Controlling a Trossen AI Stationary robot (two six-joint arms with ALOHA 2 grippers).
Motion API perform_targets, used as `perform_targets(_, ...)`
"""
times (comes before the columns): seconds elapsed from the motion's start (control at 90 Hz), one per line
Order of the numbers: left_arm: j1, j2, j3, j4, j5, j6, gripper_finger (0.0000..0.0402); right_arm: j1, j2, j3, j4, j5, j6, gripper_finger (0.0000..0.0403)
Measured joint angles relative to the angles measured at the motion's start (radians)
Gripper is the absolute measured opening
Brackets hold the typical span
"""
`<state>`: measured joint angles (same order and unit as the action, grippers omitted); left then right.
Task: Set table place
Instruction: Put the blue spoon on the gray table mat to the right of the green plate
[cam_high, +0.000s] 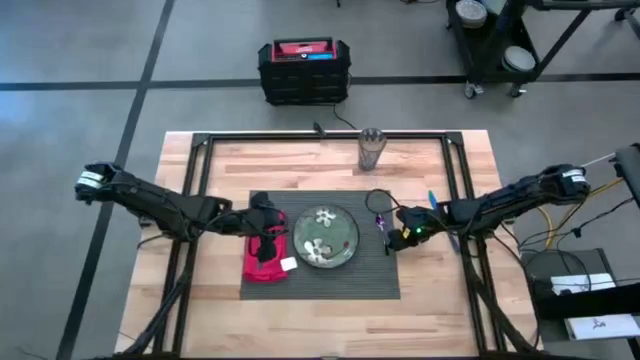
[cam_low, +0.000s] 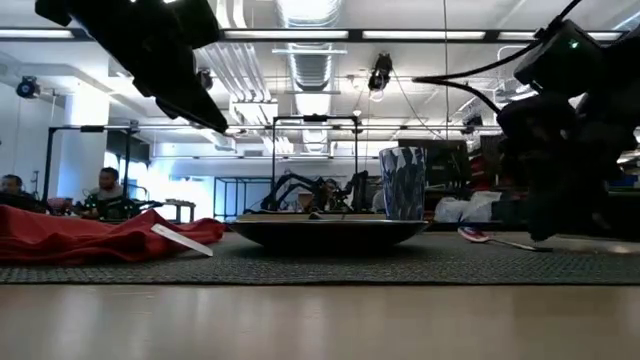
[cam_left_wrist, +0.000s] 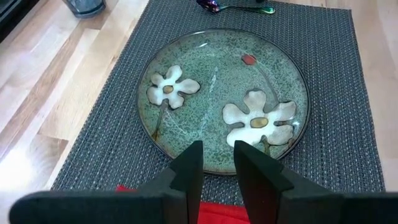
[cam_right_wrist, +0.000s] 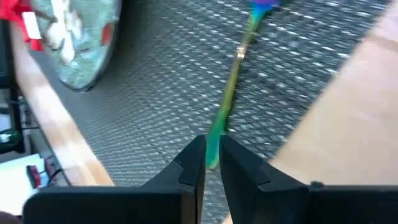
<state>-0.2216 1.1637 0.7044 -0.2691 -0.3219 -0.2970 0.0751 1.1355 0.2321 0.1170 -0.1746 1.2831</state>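
A dark grey placemat (cam_high: 320, 280) lies on the wooden table (cam_high: 220, 170). The green flowered plate (cam_high: 323, 237) sits on the placemat, with the red napkin (cam_high: 262, 262) crumpled at its left. A glass (cam_high: 371, 148) stands on the wood beyond the mat. My left gripper (cam_left_wrist: 217, 163) hovers over the napkin beside the plate's rim, its fingers slightly open with nothing between them. Right of the plate, my right gripper (cam_right_wrist: 211, 152) is low over the mat, shut on a thin green-blue utensil (cam_right_wrist: 233, 81). My right gripper pinches the utensil's handle end (cam_right_wrist: 214, 134) between its two fingertips. The utensil runs straight away from the fingers, over the placemat. Whether its other end (cam_right_wrist: 261, 6) rests on the mat, I cannot tell.
A blue utensil (cam_high: 432, 199) lies on the wood right of the mat. A black and red crate (cam_high: 304, 68) stands on the floor beyond the far edge. People sit in the room behind (cam_low: 105, 190). Bare wood shows left and right of the mat.
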Motion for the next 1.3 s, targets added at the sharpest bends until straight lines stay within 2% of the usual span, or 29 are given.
perform_targets(0.533, 0.000, 0.000, 0.000, 0.000, 0.000, 0.000, 0.0077, 0.081, 0.051, 0.002, 0.008, 0.090, 0.065, 0.0061)
perform_targets(0.756, 0.000, 0.000, 0.000, 0.000, 0.000, 0.000, 0.0077, 0.085, 0.079, 0.001, 0.114, 0.100, 0.059, 0.0071)
perform_targets(1.078, 0.000, 0.000, 0.000, -0.002, 0.002, -0.004, 0.0077, 0.085, 0.079, 0.003, 0.098, 0.109, 0.053, 0.0073)
perform_targets(1.3, -0.049, 0.023, -0.007, -0.161, 0.044, -0.123, 0.0077, 0.093, 0.079, 0.006, 0.101, 0.116, 0.018, 0.0056)
